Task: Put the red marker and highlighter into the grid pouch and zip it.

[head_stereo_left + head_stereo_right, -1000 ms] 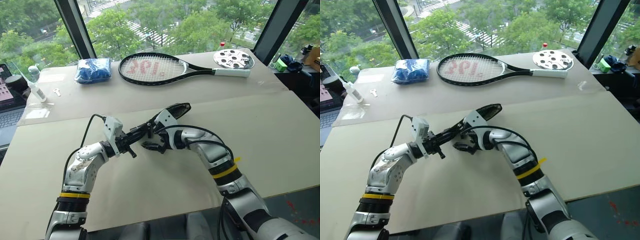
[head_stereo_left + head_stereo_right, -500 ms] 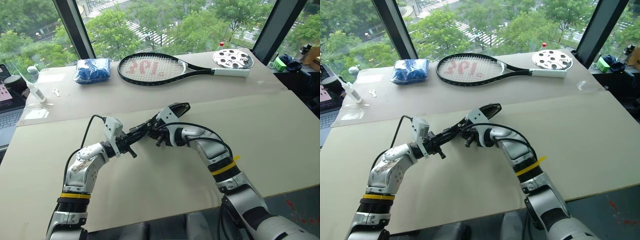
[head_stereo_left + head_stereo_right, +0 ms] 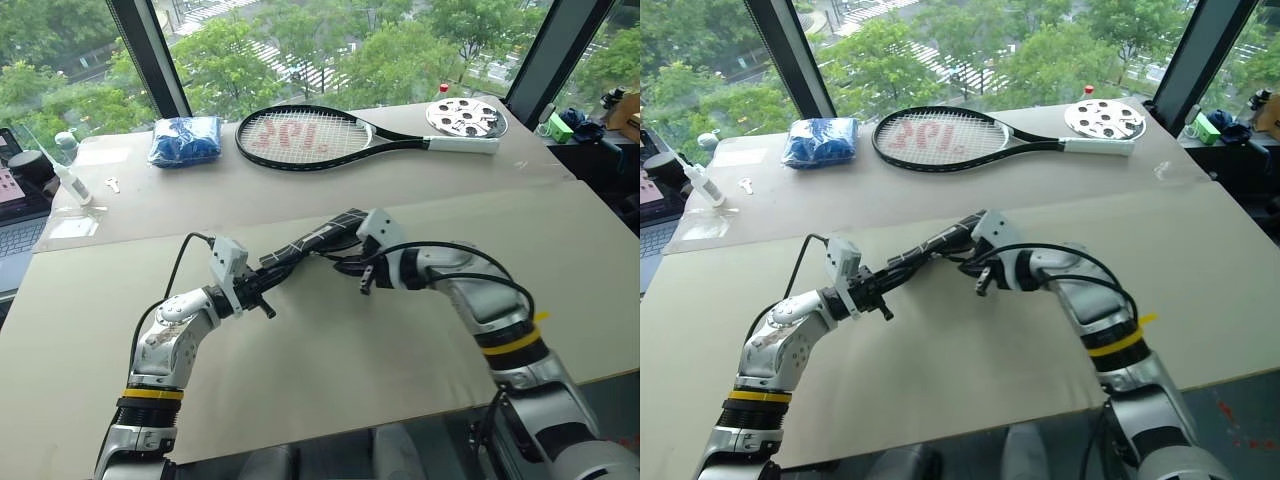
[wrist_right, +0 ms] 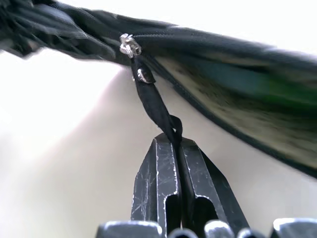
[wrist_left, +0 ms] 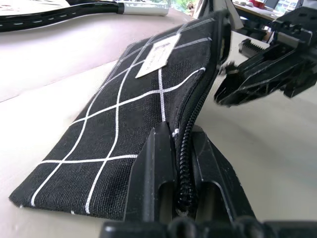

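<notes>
The grid pouch, black with white grid lines and a small white label, hangs stretched just above the table between both grippers. My left gripper is shut on the pouch's near end, its fingers clamped beside the zipper teeth. My right gripper is shut on the black zipper pull cord, just below the silver slider. A blurred green patch shows at the pouch beside the slider; I cannot tell whether it is the highlighter. The red marker is hidden.
At the back of the table lie a tennis racket, a blue bundle and a round white perforated disc. A small bottle and a laptop sit at the far left.
My right gripper went from open under the pouch to shut on the pull cord, then moved right along the pouch. The left gripper held still.
</notes>
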You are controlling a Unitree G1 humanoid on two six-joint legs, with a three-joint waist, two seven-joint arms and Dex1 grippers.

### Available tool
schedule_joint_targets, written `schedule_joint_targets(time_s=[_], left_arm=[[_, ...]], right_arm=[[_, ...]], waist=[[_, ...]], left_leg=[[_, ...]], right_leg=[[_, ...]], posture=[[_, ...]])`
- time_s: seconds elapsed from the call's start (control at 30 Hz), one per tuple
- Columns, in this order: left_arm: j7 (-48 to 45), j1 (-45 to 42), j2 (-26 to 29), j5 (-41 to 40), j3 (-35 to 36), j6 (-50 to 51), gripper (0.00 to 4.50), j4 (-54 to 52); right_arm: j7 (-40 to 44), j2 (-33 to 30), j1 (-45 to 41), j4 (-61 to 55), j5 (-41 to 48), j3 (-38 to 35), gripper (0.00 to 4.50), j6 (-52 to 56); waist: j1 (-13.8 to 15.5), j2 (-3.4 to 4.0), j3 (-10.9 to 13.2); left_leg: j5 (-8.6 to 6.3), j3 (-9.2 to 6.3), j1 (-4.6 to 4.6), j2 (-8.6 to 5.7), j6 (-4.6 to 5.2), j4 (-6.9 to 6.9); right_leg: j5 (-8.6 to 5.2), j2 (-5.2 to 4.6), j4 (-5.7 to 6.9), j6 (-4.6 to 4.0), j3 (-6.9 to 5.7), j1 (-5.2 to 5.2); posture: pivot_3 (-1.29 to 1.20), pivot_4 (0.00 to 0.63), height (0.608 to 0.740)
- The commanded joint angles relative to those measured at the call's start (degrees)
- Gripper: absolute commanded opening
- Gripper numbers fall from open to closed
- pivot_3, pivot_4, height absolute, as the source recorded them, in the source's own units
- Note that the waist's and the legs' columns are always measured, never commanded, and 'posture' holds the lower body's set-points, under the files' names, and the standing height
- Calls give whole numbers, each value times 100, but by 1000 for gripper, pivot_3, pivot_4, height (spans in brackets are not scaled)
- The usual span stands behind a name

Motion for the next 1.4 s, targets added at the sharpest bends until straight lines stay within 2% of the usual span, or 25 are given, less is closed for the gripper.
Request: schedule_joint_targets(time_s=[0.03,0.23,0.37,0.47,0.57,0.7,0.97,1.07,1.17,1.23,1.27,1.4], left_arm=[[-14,-7,46,-80,111,-87,0,-190],[-57,-64,45,-66,90,-100,0,-120],[-89,-100,52,-54,44,-115,0,-87],[-130,-123,56,-35,-18,-121,0,-83],[-236,-156,89,12,-118,-136,0,-68],[-443,-206,161,80,-277,-153,0,-60],[-811,-350,160,564,-915,-523,0,36],[-900,-456,115,867,-1192,-870,0,235],[-970,-538,26,935,-1304,-1009,0,424],[-1031,-616,15,926,-1328,-921,850,557],[-1094,-639,22,878,-1335,-851,966,575],[-1023,-669,11,745,-1170,-665,2440,438]], right_arm=[[-198,-539,-131,384,-240,-597,58,-512],[-356,-803,-339,1322,-242,-1001,58,-992],[-197,-616,-280,1302,147,-1227,1161,-1015],[-27,-503,-185,1068,443,-1315,2240,-705],[510,-591,92,654,1043,-1450,3272,-117],[1122,-1089,557,260,1603,-1862,3272,98],[1882,-2124,1856,-211,2011,-2920,3272,-336],[1793,-2168,2225,-434,2055,-3145,3272,-366],[1583,-2029,2363,-602,2046,-3073,3272,-375],[1410,-1921,2384,-673,1961,-2924,3300,-401],[1350,-1885,2389,-695,1935,-2877,3300,-408],[1230,-1865,2367,-668,1933,-2813,3300,-413]], waist=[[19,-1,0],[-3,-2,1],[15,-3,2],[5,-3,2],[18,-3,2],[124,-3,2],[178,-3,2],[158,-2,1],[142,-2,1],[148,-3,2],[155,-3,2],[162,-3,2]], left_leg=[[0,0,0,0,0,0],[0,6,0,3,0,-1],[0,7,-3,2,1,-1],[0,7,-3,3,1,-1],[0,5,-4,3,1,-1],[-2,5,-10,0,3,2],[-3,7,-14,0,6,3],[-3,12,-14,0,6,4],[-4,22,-10,4,7,4],[-4,24,-8,5,8,4],[-4,24,-6,5,8,4],[-5,24,-10,4,10,13]], right_leg=[[0,0,-1,0,0,1],[0,0,-5,0,1,3],[1,0,-9,0,1,3],[1,0,-12,1,1,3],[3,0,-13,1,1,3],[7,-1,-23,6,1,4],[10,-1,-31,7,-4,7],[12,-1,-29,6,-3,9],[17,-1,-29,1,-1,10],[18,-1,-28,0,0,12],[18,-1,-26,0,0,12],[20,-1,-27,3,0,13]], posture=[[0,150,740],[0,150,740],[0,150,740],[0,150,740],[0,150,740],[0,150,740],[0,150,740],[0,150,740],[0,150,740],[0,150,740],[0,150,740],[0,150,740]])
